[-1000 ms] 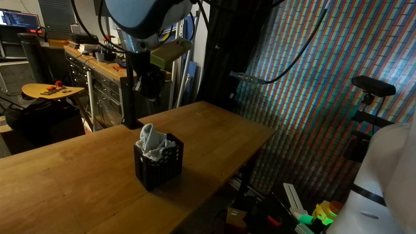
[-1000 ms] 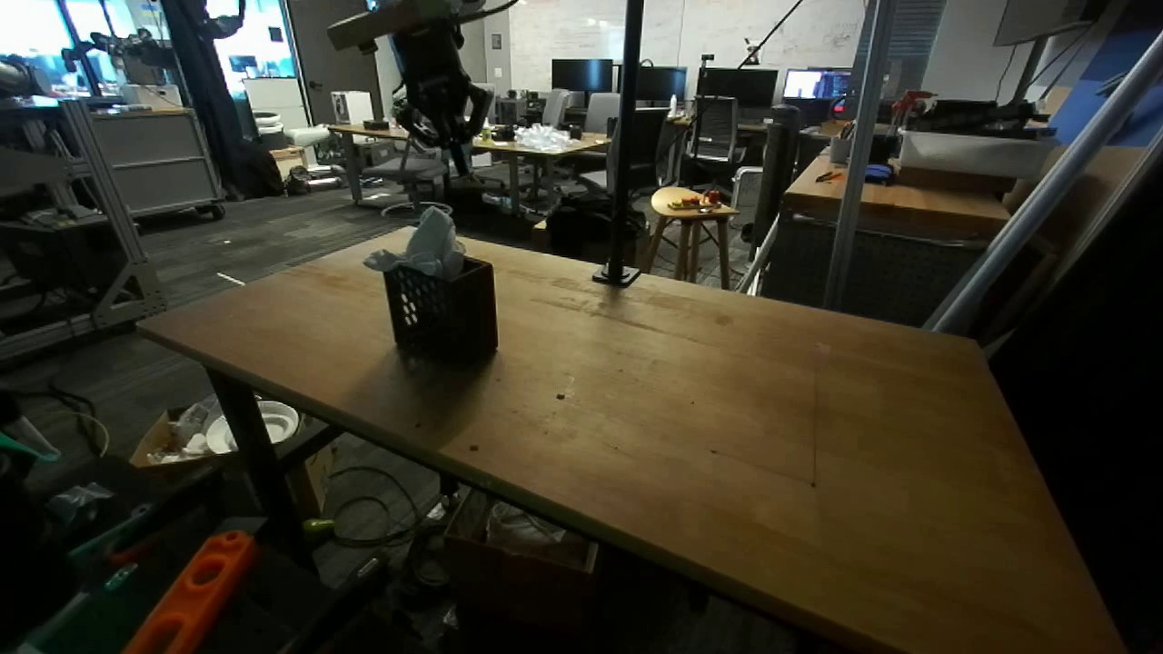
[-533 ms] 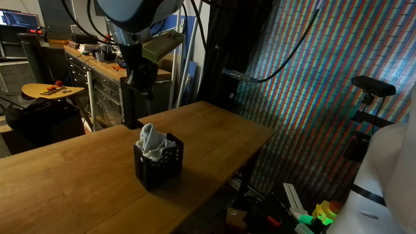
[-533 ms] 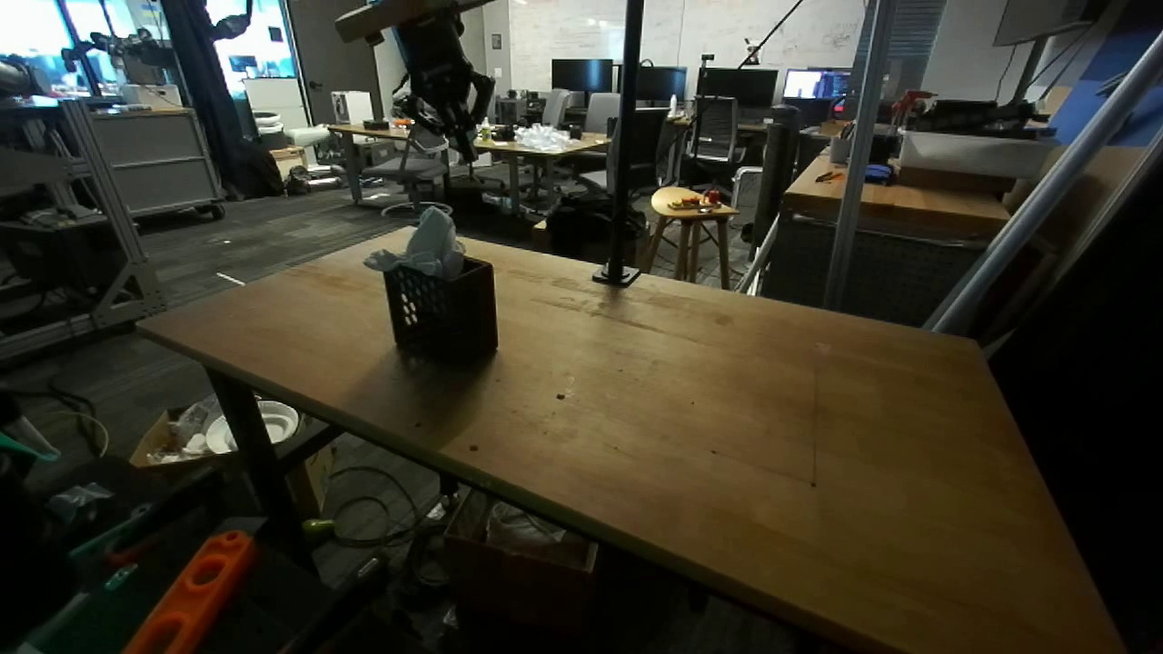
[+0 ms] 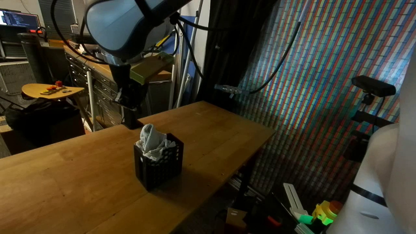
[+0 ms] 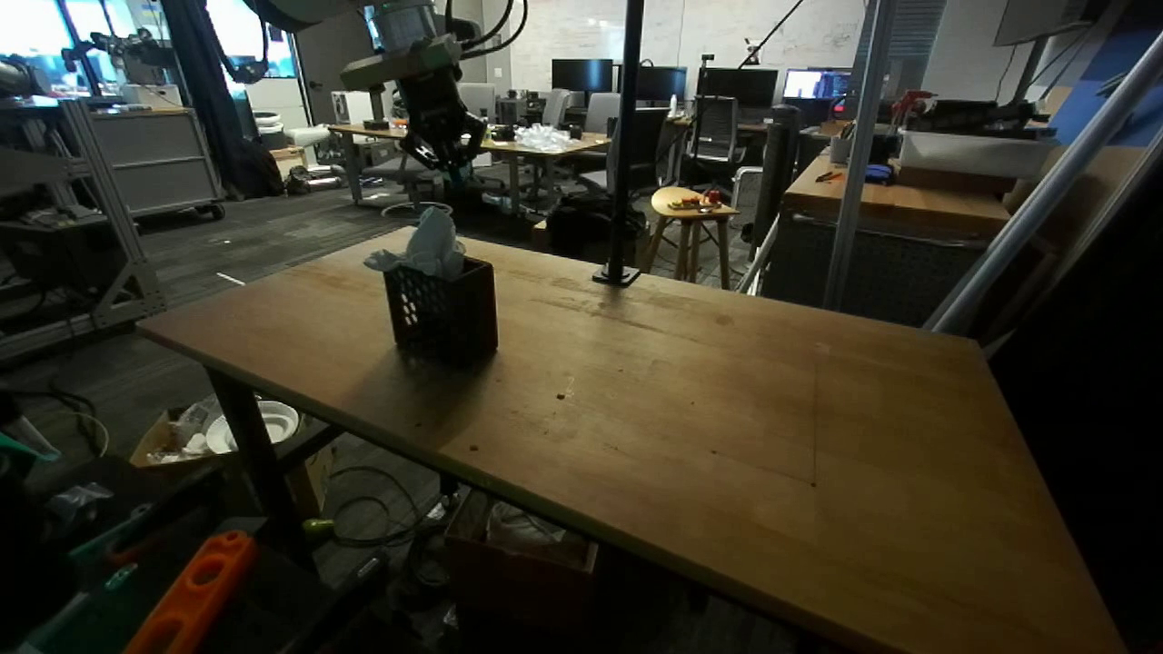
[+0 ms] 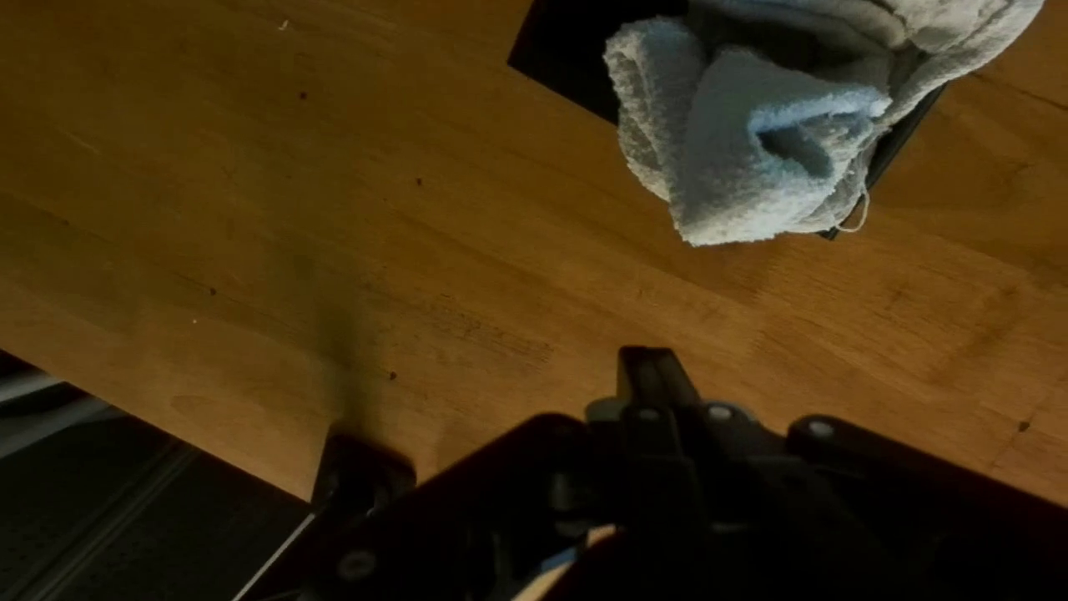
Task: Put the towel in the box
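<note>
Poking out of your box (image 5: pixel 160 171): one scrunched-up towel (image 7: pixel 732 150)
Your jaws are pressed together, higher than the box.

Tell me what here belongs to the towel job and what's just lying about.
For the job:
crumpled pale cloth towel
black perforated plastic-looking box
black jointed gripper

Lying about:
orange holed plastic-looking piece
round white plate
tan rounded wooden stool

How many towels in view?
1: a bunched towel in the black box on the wooden table, poking above the rim. Its lower part is hidden, so another underneath can't be ruled out.
</note>
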{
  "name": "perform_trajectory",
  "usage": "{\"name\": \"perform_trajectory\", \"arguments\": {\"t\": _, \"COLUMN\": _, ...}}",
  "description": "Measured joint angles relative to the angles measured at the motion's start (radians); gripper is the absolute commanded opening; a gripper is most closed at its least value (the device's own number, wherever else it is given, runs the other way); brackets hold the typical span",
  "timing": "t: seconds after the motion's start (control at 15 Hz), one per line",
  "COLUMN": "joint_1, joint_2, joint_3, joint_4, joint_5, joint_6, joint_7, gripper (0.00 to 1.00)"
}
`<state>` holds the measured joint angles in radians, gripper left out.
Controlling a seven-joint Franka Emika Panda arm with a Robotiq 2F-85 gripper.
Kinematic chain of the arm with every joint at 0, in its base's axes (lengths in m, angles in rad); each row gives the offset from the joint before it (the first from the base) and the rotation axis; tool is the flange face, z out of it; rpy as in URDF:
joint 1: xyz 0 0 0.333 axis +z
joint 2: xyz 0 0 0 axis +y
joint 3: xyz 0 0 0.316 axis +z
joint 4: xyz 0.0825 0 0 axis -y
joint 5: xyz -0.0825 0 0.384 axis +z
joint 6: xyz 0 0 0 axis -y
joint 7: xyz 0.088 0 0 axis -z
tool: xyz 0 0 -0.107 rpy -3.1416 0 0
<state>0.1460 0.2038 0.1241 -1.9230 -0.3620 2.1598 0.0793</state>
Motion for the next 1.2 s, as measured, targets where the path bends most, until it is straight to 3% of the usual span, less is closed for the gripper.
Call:
{"name": "perform_trajectory", "arguments": {"t": 0.53, "joint_1": 0.008, "joint_2": -0.012, "joint_3": 0.000, "joint_4": -0.112, "joint_5": 0.038, "joint_6": 0.081, "joint_7": 0.093, "gripper": 0.03}}
{"name": "perform_trajectory", "arguments": {"t": 1.2, "joint_1": 0.013, "joint_2": -0.112, "joint_3": 0.000, "joint_4": -0.256, "joint_5": 0.038, "joint_6": 0.103, "joint_7": 0.164, "gripper": 0.03}}
